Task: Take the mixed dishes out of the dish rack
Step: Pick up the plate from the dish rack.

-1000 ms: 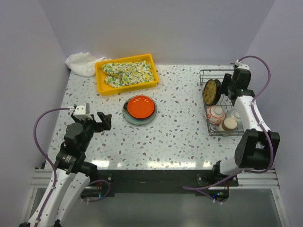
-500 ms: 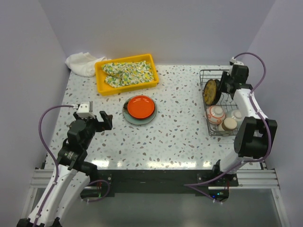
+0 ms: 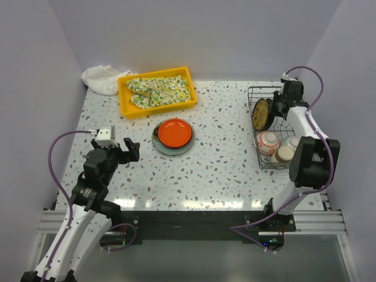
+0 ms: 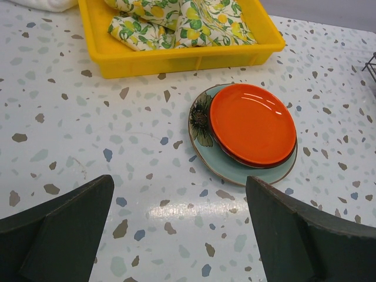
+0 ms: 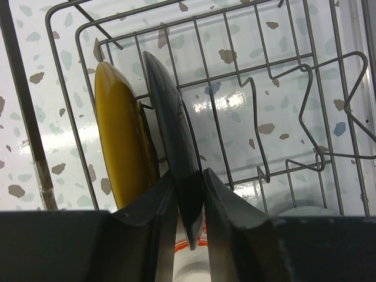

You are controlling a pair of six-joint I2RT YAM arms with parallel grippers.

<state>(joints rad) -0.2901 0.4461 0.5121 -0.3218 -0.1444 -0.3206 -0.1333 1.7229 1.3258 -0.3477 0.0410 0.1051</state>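
Right jaws pinching dark plate point(image 5: 171, 129) in dish rack point(image 5: 22, 88) — yellow plate point(image 5: 120, 141) just beside, left jaws wide, empty

Speckled table point(image 3: 223, 170), yellow tray point(image 3: 158, 108), white cloth point(image 3: 101, 79), green plate point(image 4: 202, 123), dish rack point(image 3: 249, 97)

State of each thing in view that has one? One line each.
right gripper, shut on dark plate's rim.
dark plate, on edge in dish rack, gripped.
yellow plate, on edge beside it, not gripped.
red-patterned bowl, in rack.
tan cup, in rack.
left gripper, open, empty, above table.
orange-red plate, stacked on pale green-blue plate.
yellow tray, holds floral cloth.
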